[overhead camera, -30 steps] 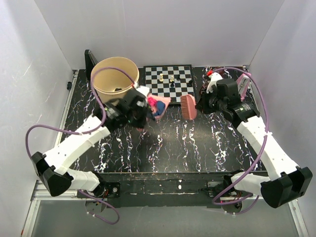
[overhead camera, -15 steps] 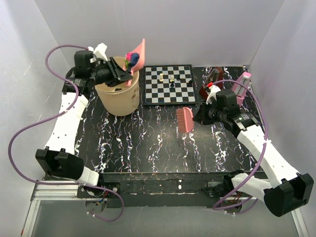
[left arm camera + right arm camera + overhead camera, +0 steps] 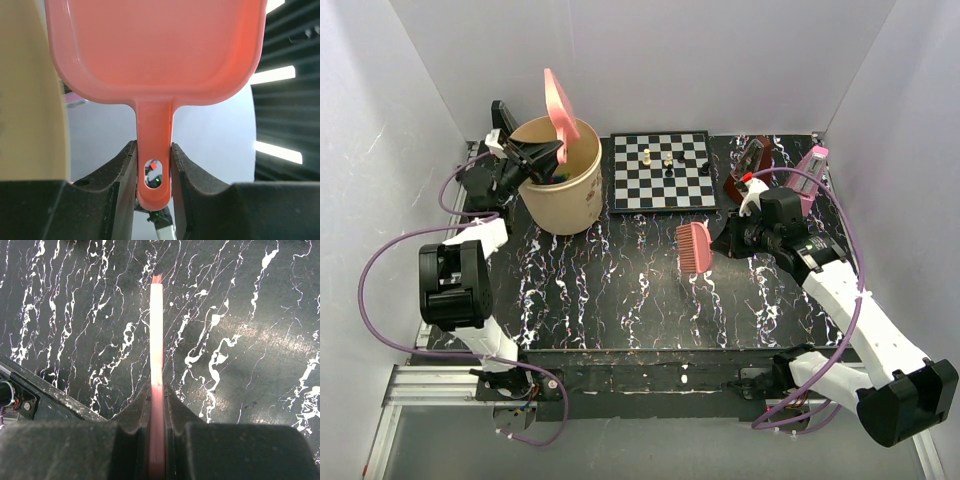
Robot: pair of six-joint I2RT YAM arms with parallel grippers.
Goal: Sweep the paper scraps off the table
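Dustpan (image 3: 152, 50) cropped at top edge

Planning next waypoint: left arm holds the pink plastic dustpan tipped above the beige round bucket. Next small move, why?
Probably draw the left gripper back from the beige round bucket and level the pink plastic dustpan: its pan looks empty, and no paper scraps show on the black veined table.

No readable text on my feeds.

I find no lettering, label, brand or number on the bucket (image 3: 560, 205), the chessboard (image 3: 660, 188), the dustpan (image 3: 155, 50), the brush (image 3: 695, 245) or the bench (image 3: 650, 290). The pink object at the far right (image 3: 814, 168) is too small for me to tell.
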